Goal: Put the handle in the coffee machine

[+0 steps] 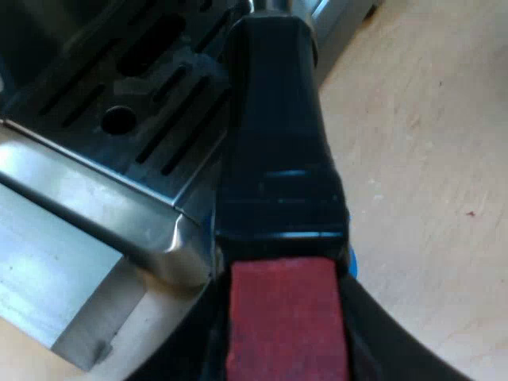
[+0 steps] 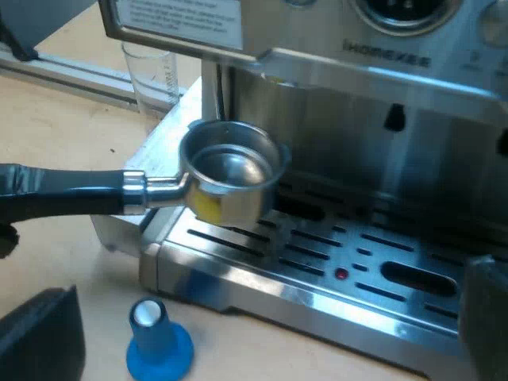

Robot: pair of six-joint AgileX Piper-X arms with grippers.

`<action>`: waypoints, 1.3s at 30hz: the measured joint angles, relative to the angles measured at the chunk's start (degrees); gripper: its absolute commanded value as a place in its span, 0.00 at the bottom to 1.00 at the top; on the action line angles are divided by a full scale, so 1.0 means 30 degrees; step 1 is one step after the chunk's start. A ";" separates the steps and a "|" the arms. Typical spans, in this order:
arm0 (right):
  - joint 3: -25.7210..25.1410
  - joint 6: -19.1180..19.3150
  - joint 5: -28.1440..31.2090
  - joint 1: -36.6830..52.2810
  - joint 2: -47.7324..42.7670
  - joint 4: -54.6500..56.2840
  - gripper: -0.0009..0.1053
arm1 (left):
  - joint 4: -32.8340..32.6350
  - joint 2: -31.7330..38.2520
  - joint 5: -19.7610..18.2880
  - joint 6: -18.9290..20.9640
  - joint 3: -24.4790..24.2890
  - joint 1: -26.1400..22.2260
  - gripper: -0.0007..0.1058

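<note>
Left gripper [image 1: 286, 337] clamps the holder [image 1: 278, 159] handle; its basket [image 2: 230, 171] overhangs drip tray [image 2: 317, 298] edge; right gripper [image 2: 266, 329] spread, empty.

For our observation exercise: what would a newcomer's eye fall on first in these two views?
The metal holder, basket empty, hangs over the drip tray of the espresso machine, its red-ended handle clamped in the left gripper. A blue tamper stands upright on the table beside the tray, and a measuring glass stands at the machine's side.
</note>
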State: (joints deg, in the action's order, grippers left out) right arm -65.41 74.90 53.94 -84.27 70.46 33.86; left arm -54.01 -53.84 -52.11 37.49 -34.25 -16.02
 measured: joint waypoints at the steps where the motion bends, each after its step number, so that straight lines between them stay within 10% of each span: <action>1: 0.0000 0.0000 0.0097 0.0000 0.0460 -0.0573 0.92 | 0.0000 0.0000 -0.0078 0.0000 0.0000 0.0000 0.01; 11: 0.0000 -0.0049 0.1661 0.0000 0.2384 -0.3197 0.92 | 0.0000 -0.0959 -0.0258 0.0000 0.0000 0.0000 0.01; 27: 0.0000 0.4742 0.3874 0.0088 0.6120 -1.1662 0.92 | 0.1669 -0.2426 -0.0207 0.0086 -0.0383 0.0654 0.01; 39: 0.0000 0.4776 0.4104 0.0613 0.6615 -1.2944 0.92 | 0.4834 -0.3301 -0.0789 0.3642 -0.0566 0.1505 0.01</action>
State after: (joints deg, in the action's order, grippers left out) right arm -65.41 89.23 66.25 -82.43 90.31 -4.97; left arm -39.51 -63.74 -54.48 48.41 -35.94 -11.50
